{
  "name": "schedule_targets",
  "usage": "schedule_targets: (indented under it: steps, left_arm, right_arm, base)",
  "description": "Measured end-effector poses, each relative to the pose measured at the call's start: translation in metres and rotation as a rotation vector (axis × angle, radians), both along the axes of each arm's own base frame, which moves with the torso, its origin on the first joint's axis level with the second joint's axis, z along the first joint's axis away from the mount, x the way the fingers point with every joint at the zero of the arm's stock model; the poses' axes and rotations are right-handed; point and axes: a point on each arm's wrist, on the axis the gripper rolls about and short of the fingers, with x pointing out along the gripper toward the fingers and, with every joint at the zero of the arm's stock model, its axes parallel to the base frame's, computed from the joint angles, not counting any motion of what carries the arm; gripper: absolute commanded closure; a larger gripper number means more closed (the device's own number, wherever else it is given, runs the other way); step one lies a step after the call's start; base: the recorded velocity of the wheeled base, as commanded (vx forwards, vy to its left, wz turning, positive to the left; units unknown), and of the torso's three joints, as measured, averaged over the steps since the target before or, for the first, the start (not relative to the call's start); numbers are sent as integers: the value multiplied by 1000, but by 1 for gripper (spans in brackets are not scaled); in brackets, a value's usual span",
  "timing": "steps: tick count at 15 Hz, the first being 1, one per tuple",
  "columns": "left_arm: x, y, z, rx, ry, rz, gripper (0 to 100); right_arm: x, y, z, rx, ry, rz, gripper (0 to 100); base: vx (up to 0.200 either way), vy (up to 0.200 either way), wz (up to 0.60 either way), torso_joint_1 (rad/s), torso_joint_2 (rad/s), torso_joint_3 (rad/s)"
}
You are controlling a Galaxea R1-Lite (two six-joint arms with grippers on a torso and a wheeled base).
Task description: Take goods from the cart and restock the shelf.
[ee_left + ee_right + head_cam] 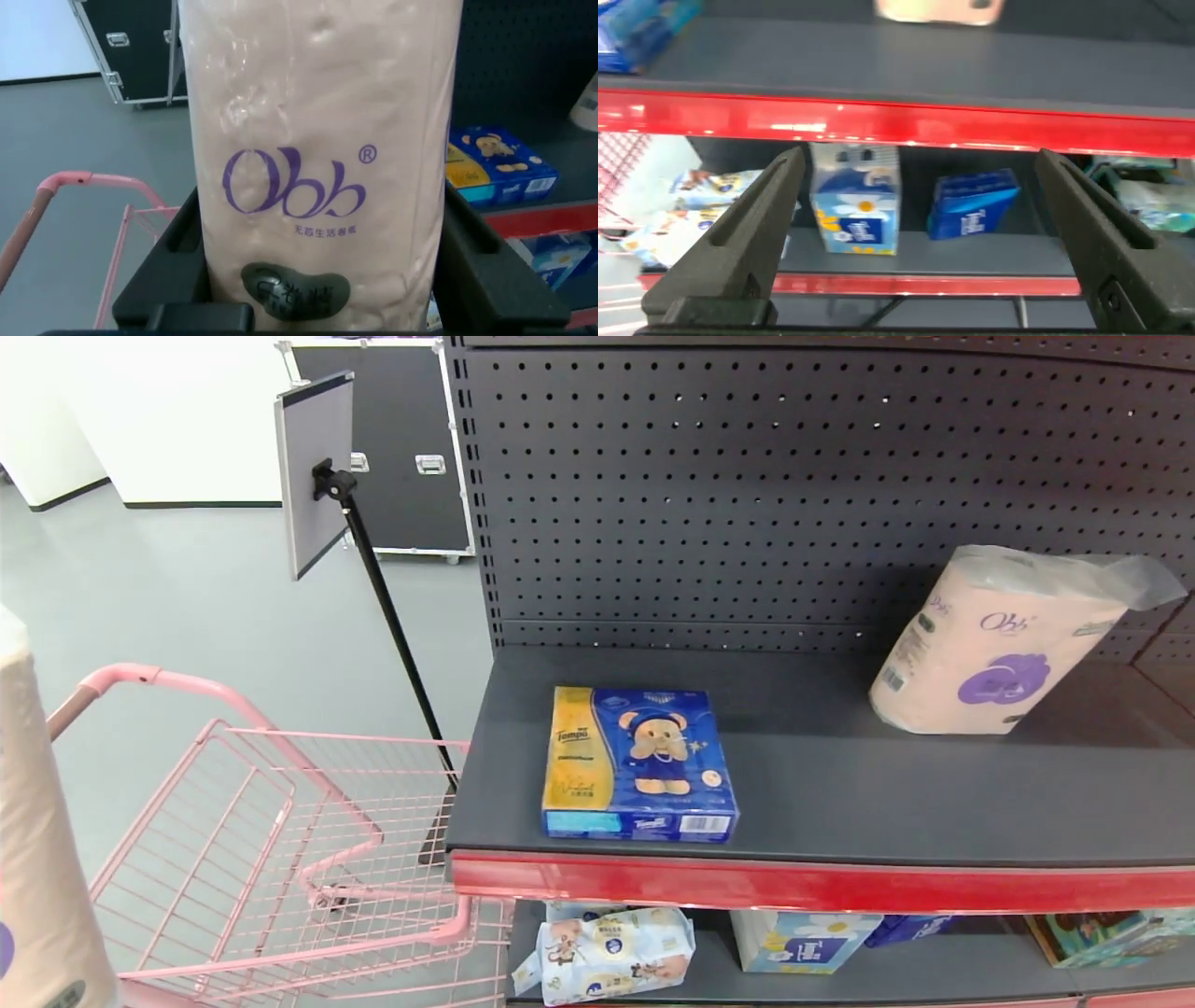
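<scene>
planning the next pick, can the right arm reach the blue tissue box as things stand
Probably yes: the right gripper is open and empty, and the blue tissue box lies alone near the front of the shelf; the gripper must rise above the red lip.

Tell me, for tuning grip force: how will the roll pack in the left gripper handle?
Probably soft and light: the roll pack shows dimpled wrap in the left gripper. Its glossy film may slip. Tall and narrow, it could tip once stood.
</scene>
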Motion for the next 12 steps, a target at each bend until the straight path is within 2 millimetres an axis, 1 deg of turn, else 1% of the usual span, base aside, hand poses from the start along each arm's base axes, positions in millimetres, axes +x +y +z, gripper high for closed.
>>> schedule_targets:
  steps: [12]
  left_arm:
    - [1,-1,2,44,-6,-22,100]
  right_arm:
    - [0,0,0,1,0,0,0]
  base:
    - [0,-200,0,4,4,4]
